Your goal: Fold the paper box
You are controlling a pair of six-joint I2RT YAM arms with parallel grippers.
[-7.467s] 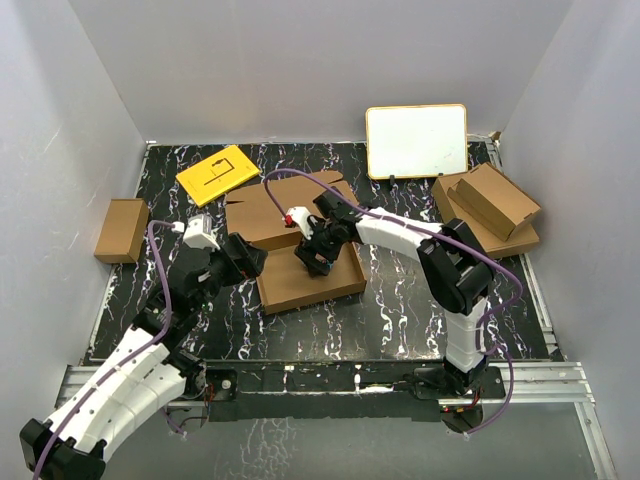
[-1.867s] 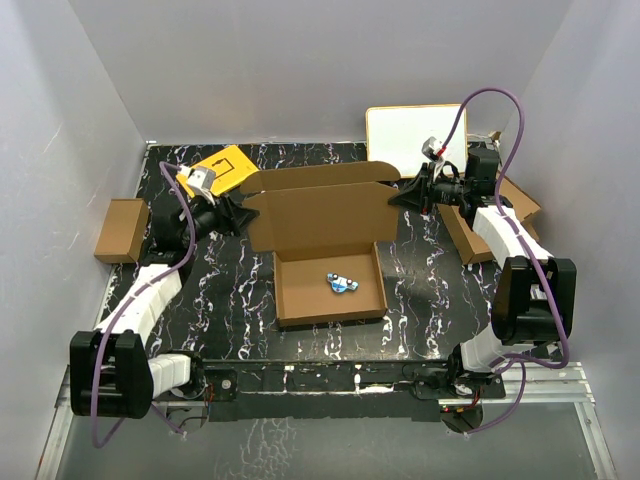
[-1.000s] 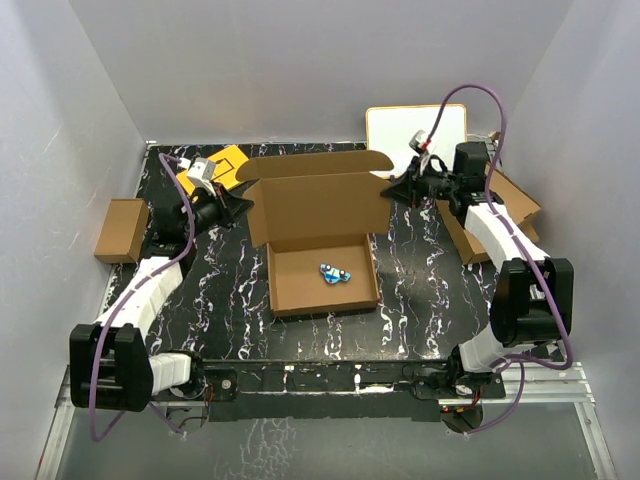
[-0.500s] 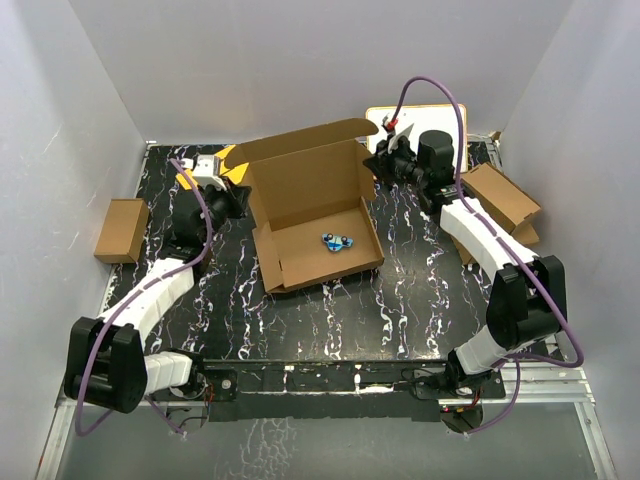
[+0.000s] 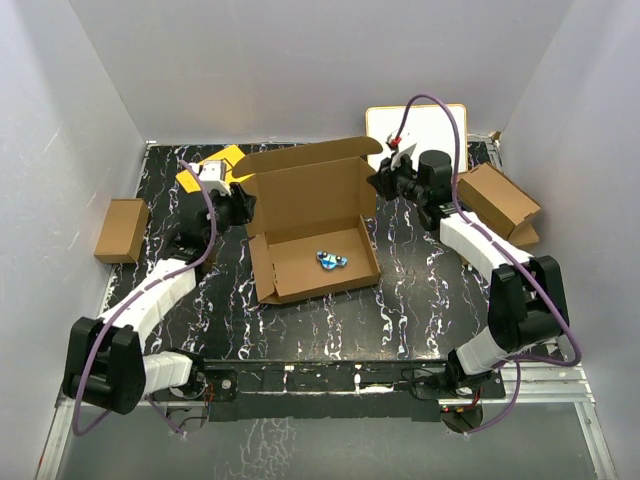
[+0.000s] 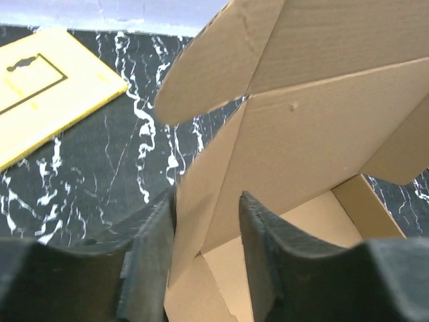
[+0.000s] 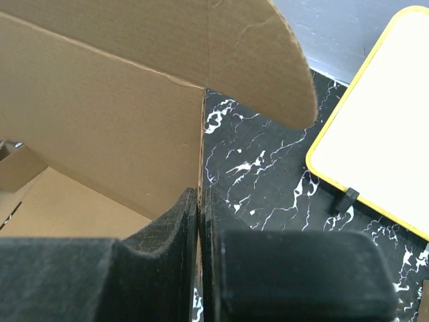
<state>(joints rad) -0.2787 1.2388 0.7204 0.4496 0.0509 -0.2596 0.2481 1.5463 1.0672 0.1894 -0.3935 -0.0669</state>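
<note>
The paper box (image 5: pixel 315 262) lies mid-table with its tray open and its lid (image 5: pixel 305 195) standing upright at the back. A small blue thing (image 5: pixel 330 260) rests inside the tray. My left gripper (image 5: pixel 245 207) is at the lid's left edge. In the left wrist view it (image 6: pixel 208 201) is open, and the box's side flap (image 6: pixel 201 221) passes loosely between its fingers (image 6: pixel 258 241). My right gripper (image 5: pixel 377 183) is at the lid's right edge. In the right wrist view it (image 7: pixel 200 194) is shut on the thin cardboard edge (image 7: pixel 203 134).
A yellow card (image 5: pixel 213 168) lies behind my left gripper. At the far left sits a small brown box (image 5: pixel 121 230). A whiteboard (image 5: pixel 420 125) leans on the back wall, with more cardboard boxes (image 5: pixel 495 200) stacked at the right. Grey walls close in three sides.
My left gripper's jaws have come apart on the box's left flap. The box has swung a little and its tray sits squarer. My right gripper keeps its grip on the right edge.
</note>
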